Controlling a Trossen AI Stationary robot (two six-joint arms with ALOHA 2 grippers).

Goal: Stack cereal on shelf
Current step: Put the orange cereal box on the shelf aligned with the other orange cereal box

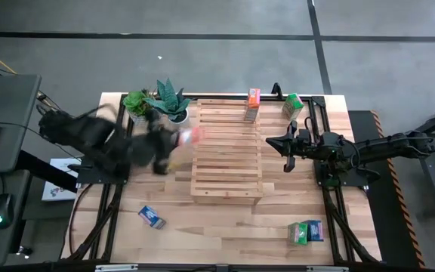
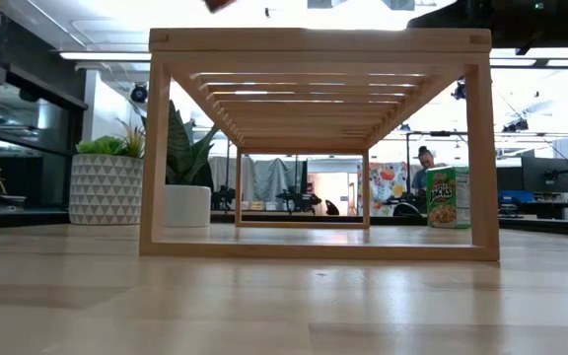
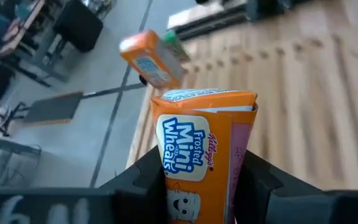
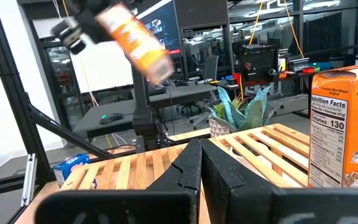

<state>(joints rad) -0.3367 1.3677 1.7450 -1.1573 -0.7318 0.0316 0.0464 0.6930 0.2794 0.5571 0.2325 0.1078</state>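
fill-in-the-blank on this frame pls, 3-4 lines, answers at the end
1. The left tool is shut on an ____ cereal box.
2. The right tool, waiting beside the shelf, has its fingers ____.
3. On the shelf's far edge an orange box stands ____.
4. Near the table's front left lies a ____ box on its side.

Answers: orange; shut; upright; blue
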